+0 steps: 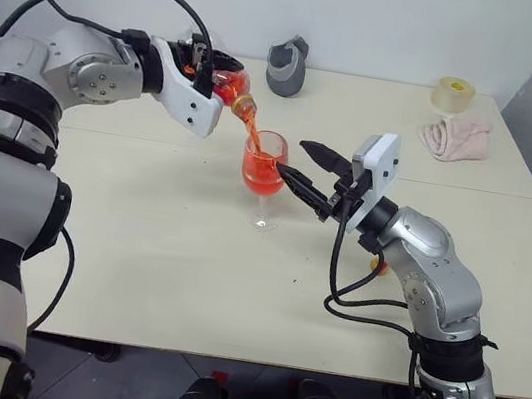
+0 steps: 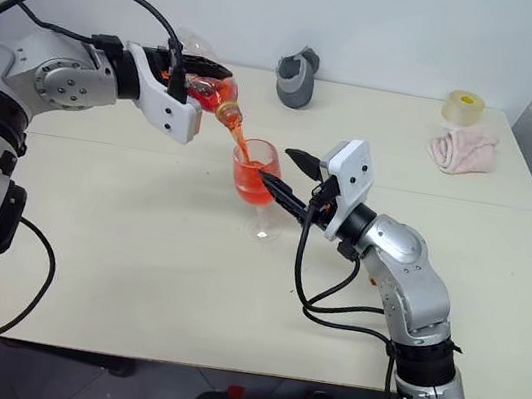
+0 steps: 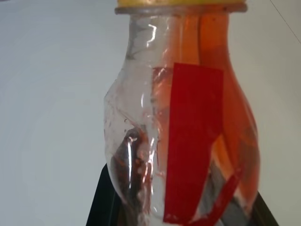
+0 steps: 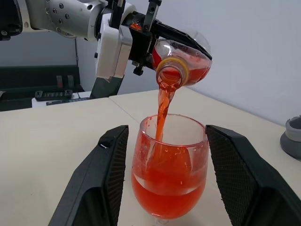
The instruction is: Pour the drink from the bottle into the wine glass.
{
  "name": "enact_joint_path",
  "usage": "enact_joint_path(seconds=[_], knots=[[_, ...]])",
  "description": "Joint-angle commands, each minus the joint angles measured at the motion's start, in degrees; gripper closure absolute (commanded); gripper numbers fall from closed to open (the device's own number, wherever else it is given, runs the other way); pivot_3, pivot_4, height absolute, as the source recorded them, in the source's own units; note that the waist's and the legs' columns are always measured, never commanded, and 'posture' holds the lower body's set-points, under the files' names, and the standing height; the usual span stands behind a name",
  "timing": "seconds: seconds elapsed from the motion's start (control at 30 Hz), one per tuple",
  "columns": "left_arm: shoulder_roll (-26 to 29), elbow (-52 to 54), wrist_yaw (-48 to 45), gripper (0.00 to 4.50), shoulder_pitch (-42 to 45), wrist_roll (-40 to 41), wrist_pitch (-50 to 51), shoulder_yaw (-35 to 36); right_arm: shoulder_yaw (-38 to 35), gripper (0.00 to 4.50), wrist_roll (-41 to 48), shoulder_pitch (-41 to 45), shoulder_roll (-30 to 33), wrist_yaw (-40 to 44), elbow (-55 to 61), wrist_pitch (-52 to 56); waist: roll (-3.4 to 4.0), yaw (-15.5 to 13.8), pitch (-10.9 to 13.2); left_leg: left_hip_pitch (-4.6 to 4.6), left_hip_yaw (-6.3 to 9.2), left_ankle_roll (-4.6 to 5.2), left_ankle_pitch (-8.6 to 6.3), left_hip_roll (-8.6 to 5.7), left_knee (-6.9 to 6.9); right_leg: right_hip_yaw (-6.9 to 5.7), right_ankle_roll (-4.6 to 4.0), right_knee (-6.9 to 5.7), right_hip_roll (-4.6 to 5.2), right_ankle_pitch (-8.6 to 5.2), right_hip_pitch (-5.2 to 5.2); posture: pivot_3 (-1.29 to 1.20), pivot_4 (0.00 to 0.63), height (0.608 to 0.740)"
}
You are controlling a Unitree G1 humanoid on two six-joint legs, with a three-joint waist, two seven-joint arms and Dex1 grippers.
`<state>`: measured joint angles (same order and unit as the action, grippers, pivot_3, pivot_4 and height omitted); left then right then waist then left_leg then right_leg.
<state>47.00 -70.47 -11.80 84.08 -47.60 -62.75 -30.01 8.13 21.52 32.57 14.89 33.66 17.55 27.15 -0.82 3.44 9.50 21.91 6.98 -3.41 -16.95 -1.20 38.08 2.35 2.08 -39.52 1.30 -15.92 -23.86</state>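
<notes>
My left gripper [image 1: 223, 73] is shut on the bottle [image 1: 229, 85], holding it tipped with its open mouth down over the wine glass [image 1: 264, 164]. A thin stream of the red drink [image 4: 162, 106] runs from the mouth into the bowl, which is more than half full of red liquid. Some drink remains in the bottle [image 3: 141, 117]. The glass stands upright on the table [image 1: 135, 260]. My right gripper [image 1: 292, 157] reaches in from the right, level with the bowl. Its two black pads [image 4: 110, 174] point at the bowl's right side.
At the back of the table lie a grey object [image 1: 286, 64], a roll of tape [image 1: 453, 94] and a pink cloth [image 1: 455, 136]. A small orange thing [image 1: 378, 267] lies under my right forearm. Cables hang from both arms.
</notes>
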Motion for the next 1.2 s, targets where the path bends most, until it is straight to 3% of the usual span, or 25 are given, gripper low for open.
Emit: enact_joint_path(seconds=[0.03, 0.33, 0.5, 0.67, 0.8, 0.9, 1.2], knots=[[-0.03, -0.52, 0.01, 3.48, 1.89, 2.23, 0.76, 1.40, -0.47, 1.70, 0.41, 0.40, -0.13, -0.20, 2.12, -0.44, 0.00, 0.00, 0.00, 0.00, 0.00, -0.01, 0.00, 0.00, 0.00, 0.00, 0.00, -0.01, 0.00, 0.00, 0.00, 0.00, 0.150, 0.740], [-1.87, -0.94, -7.92, 3.48, -1.60, 10.07, 1.13, 4.41, -0.57, 1.70, 0.06, -0.21, 0.35, -0.03, 1.54, -0.71, 0.00, 0.14, 0.00, 0.05, -0.06, -0.01, 0.01, -0.01, 0.02, 0.07, 0.01, -0.14, 0.02, -0.01, -0.15, 0.00, 0.150, 0.740], [-4.34, -0.29, -18.34, 3.48, -4.74, 20.92, 3.98, 10.50, -0.50, 1.70, -0.04, -0.21, 0.39, 0.04, 1.12, -0.95, -0.01, 0.20, -0.01, 0.12, -0.05, -0.09, 0.06, -0.02, 0.05, 0.05, 0.01, -0.21, 0.04, -0.01, -0.21, 0.00, 0.150, 0.740], [-7.33, 2.89, -30.58, 3.48, -8.49, 34.60, 12.89, 19.04, -0.33, 1.70, 0.02, -0.88, 0.51, 0.46, 1.10, -1.15, -0.01, 0.59, -0.01, 0.12, -0.03, -0.15, 0.09, -0.01, 0.06, 0.04, 0.01, -0.29, 0.04, -0.02, -0.22, 0.00, 0.150, 0.740], [-9.10, 7.60, -34.55, 3.48, -10.41, 42.71, 24.78, 25.18, -0.28, 1.70, 0.31, -0.92, 0.47, 0.63, 1.50, -0.92, -0.02, 1.13, -0.01, 0.14, 0.01, -0.15, 0.10, -0.01, 0.10, 0.02, 0.02, -0.33, 0.04, -0.02, -0.23, 0.00, 0.150, 0.740], [-9.58, 12.75, -33.45, 3.48, -12.83, 47.02, 34.95, 29.26, -0.23, 1.70, 0.78, -0.96, 0.69, 1.08, 2.08, -0.47, -0.02, 1.62, -0.02, 0.13, 0.07, -0.15, 0.10, 0.00, 0.10, 0.00, 0.03, -0.37, 0.04, -0.03, -0.24, 0.00, 0.150, 0.740], [-12.31, 43.88, -12.54, 3.48, -35.81, 56.12, 66.92, 44.22, 1.52, 1.70, 2.20, -9.76, 8.23, 10.57, 8.43, -2.60, -0.04, 1.69, -0.09, 0.08, 0.47, -0.16, 0.10, 0.05, 0.09, 0.01, 0.05, -0.42, 0.04, -0.05, -0.24, 0.00, 0.150, 0.740]])
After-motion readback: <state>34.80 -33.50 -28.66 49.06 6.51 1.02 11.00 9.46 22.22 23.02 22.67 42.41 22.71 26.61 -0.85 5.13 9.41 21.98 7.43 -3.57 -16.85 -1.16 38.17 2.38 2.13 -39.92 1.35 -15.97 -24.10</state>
